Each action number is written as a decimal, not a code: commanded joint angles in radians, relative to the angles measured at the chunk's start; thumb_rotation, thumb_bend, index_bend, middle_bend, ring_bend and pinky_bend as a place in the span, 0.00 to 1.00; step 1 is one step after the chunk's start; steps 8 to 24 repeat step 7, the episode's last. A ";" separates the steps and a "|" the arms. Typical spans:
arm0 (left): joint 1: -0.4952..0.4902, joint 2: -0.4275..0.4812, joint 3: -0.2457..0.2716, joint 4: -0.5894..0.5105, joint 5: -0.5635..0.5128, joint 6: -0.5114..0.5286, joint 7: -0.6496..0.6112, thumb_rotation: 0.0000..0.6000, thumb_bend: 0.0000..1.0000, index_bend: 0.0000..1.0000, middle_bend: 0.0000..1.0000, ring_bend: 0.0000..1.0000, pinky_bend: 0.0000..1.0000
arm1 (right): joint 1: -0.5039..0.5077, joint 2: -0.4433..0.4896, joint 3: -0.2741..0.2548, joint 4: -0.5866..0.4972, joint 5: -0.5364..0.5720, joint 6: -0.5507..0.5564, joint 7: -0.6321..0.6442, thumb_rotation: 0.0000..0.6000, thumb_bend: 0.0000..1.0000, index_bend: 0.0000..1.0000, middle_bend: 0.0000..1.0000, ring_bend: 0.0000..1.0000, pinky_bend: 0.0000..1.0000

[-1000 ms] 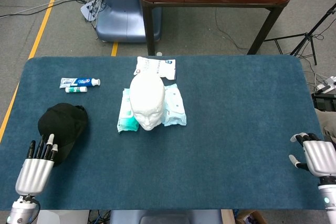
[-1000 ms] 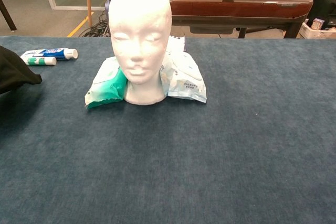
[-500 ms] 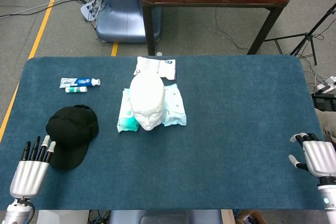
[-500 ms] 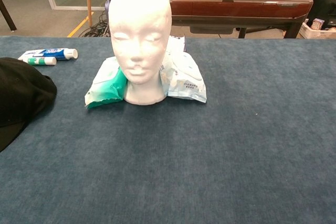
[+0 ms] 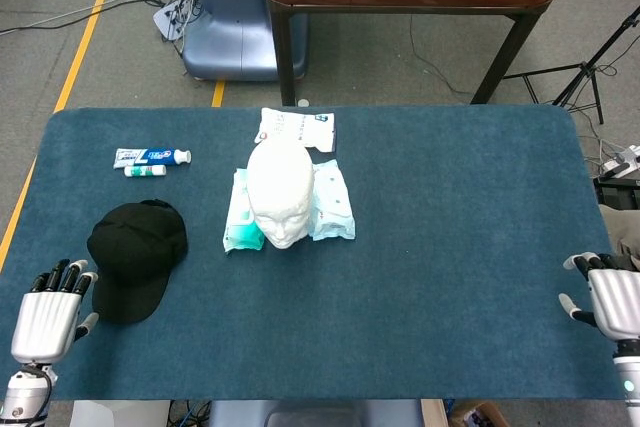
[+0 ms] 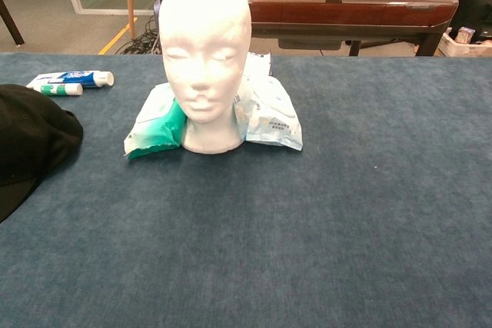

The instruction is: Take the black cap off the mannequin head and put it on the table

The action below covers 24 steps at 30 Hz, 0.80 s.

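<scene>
I can't read the print on the tubes or packets. My left hand hovers empty, fingers apart, cap just beside it on the table; right hand likewise, far from the bare head.

- The mannequin head stands mid-table, between two packets.
- The cap lies left of it, the tubes behind the cap.
</scene>
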<state>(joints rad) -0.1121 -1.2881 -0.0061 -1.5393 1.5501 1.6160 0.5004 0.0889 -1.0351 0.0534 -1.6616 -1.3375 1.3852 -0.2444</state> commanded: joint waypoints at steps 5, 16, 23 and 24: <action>-0.011 0.016 -0.041 0.013 -0.049 -0.039 -0.061 1.00 0.08 0.40 0.29 0.21 0.35 | 0.003 0.005 0.008 0.012 0.020 -0.017 0.019 1.00 0.25 0.40 0.37 0.30 0.57; -0.016 0.010 -0.043 0.015 -0.057 -0.053 -0.051 1.00 0.08 0.40 0.29 0.21 0.35 | 0.005 0.007 0.008 0.016 0.028 -0.029 0.024 1.00 0.25 0.40 0.37 0.30 0.57; -0.016 0.010 -0.043 0.015 -0.057 -0.053 -0.051 1.00 0.08 0.40 0.29 0.21 0.35 | 0.005 0.007 0.008 0.016 0.028 -0.029 0.024 1.00 0.25 0.40 0.37 0.30 0.57; -0.016 0.010 -0.043 0.015 -0.057 -0.053 -0.051 1.00 0.08 0.40 0.29 0.21 0.35 | 0.005 0.007 0.008 0.016 0.028 -0.029 0.024 1.00 0.25 0.40 0.37 0.30 0.57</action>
